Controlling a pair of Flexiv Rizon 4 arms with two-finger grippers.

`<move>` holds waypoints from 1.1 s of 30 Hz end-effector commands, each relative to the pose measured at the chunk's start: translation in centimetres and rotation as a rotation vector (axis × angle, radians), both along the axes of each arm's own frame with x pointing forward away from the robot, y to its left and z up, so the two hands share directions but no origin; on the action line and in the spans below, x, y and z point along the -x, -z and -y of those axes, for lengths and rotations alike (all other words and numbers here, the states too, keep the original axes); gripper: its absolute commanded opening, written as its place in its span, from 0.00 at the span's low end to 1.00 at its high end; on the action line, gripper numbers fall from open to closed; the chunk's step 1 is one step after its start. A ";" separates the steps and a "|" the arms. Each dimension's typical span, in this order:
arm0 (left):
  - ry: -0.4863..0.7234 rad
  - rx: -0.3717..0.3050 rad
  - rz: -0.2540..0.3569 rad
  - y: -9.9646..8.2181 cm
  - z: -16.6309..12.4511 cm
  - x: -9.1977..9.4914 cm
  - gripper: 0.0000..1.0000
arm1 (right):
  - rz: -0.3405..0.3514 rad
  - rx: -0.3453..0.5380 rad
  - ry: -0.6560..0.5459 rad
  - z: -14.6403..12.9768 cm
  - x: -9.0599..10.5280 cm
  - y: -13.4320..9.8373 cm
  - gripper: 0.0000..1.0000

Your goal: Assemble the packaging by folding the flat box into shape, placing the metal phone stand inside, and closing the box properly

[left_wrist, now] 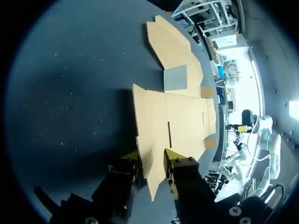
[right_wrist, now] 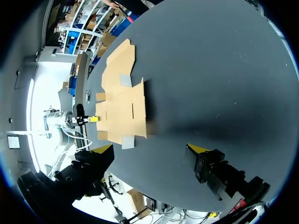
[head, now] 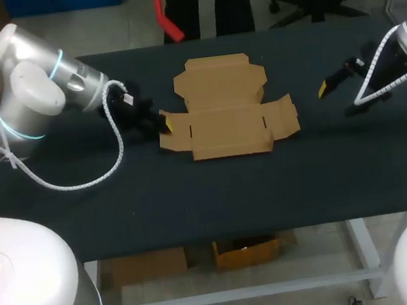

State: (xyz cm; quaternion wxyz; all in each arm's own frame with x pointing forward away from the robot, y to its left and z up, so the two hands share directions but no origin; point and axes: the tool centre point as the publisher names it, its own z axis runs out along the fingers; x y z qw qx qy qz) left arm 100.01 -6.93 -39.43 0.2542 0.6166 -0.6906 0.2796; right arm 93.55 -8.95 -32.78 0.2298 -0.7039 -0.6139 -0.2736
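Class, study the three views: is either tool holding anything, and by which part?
The right tool is open and holds nothing. The left tool straddles a side flap of the flat box, but a firm grip cannot be told.

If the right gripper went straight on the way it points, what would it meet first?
The right gripper would probably meet the flat box first, across bare table; its height is unclear.

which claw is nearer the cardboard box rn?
Left. The left claw is right at the edge of the cardboard box, at its left flap. The right claw is off to the box's right, bare table between them.
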 end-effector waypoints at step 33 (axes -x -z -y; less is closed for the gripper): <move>-0.061 0.007 -0.068 -1.0 0.5 6.0 0.00 | 0.008 -0.026 0.007 0.7 0.9 -0.2 1.00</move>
